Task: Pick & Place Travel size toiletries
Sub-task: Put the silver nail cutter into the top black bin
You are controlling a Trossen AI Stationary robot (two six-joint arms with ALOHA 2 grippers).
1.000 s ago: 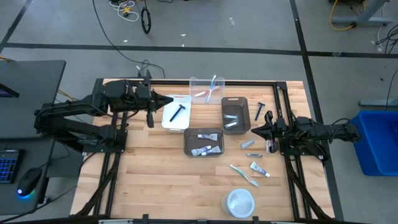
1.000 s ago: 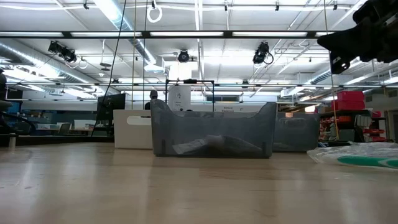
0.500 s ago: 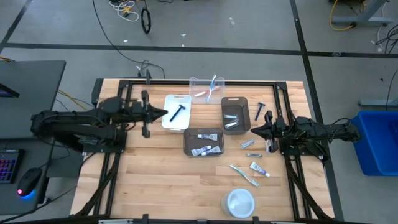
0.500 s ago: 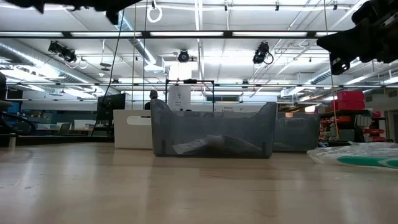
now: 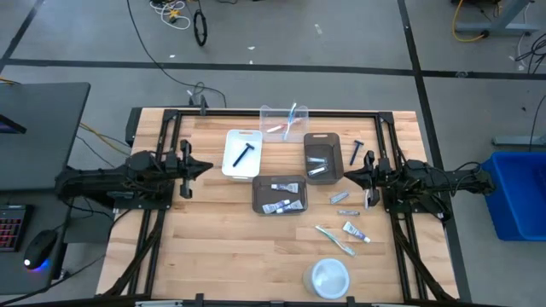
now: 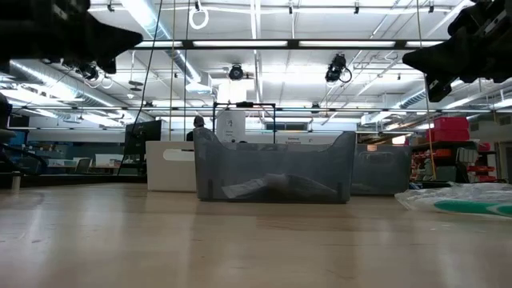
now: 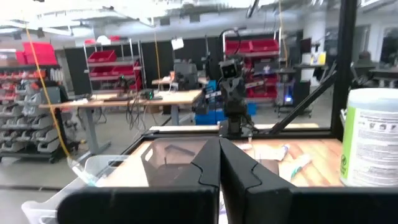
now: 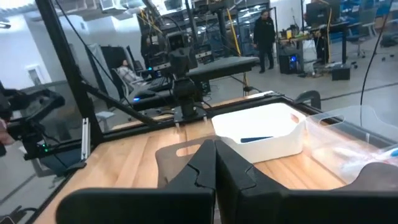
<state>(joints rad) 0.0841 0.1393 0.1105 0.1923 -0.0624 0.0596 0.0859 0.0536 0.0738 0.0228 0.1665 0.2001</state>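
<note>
Left gripper (image 5: 205, 166) clenched, empty, parked at the bench's (image 5: 213, 247) left side. Left to right: razor (image 5: 243, 153) in white bin (image 5: 229, 166), tubes in dark bin (image 5: 256, 200), loose toothbrush (image 5: 334, 240) and toothpaste tubes (image 5: 356, 231) lying on wood. Right gripper (image 5: 348, 177) clenched, empty, near them. Next pick likely wants fingers released first, straddling one loose item across its width. Canister (image 7: 370, 137) label print unreadable.

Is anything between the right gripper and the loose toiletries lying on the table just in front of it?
Nothing visible blocks it. In the high view the right gripper, jaws shut, hangs beside the silvery tube, with the toothpaste tube and toothbrush on bare wood beyond it. The dark grey bins stand off to the side.
</note>
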